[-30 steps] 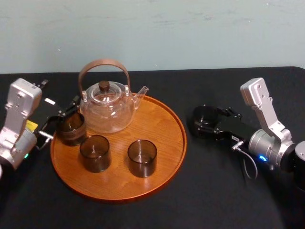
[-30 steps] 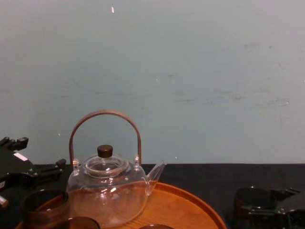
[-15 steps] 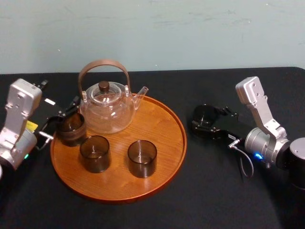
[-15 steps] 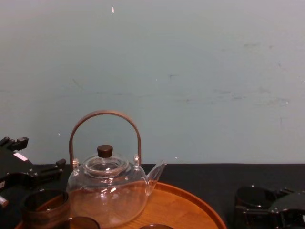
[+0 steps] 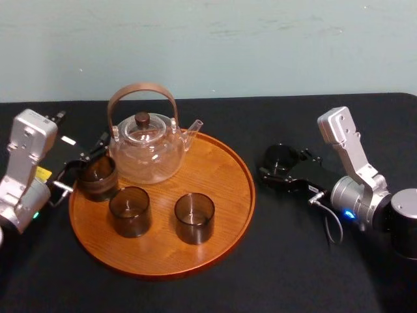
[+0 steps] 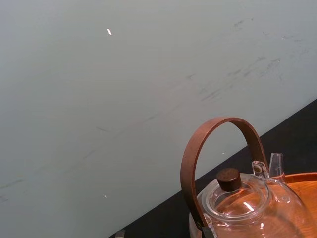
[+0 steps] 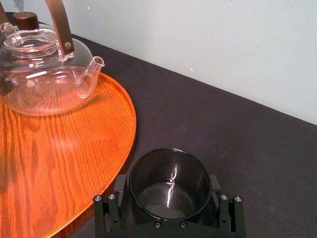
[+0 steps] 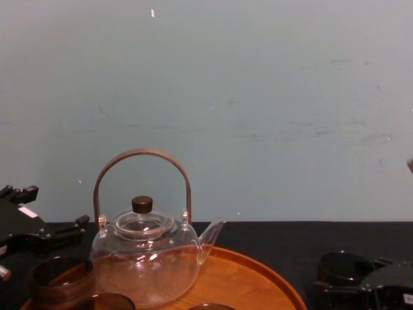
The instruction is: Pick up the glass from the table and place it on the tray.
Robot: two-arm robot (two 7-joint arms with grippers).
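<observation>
Meanwhile, right gripper [image 7: 167, 186] open around dark glass [image 7: 168, 168], upright on black table [image 7: 223, 119]; wooden tray [image 7: 59, 163] edge just beside it; left gripper [image 5: 83, 163] parked at tray's opposite rim; pale green wall [image 7: 198, 29] beyond.

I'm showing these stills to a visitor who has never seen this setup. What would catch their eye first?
The round orange-brown tray mid-table stands out, carrying a clear teapot with an arched brown handle and three dark glasses. Right of it, the right gripper is open around a fourth dark glass off the tray; the left gripper sits at the tray's left edge.
</observation>
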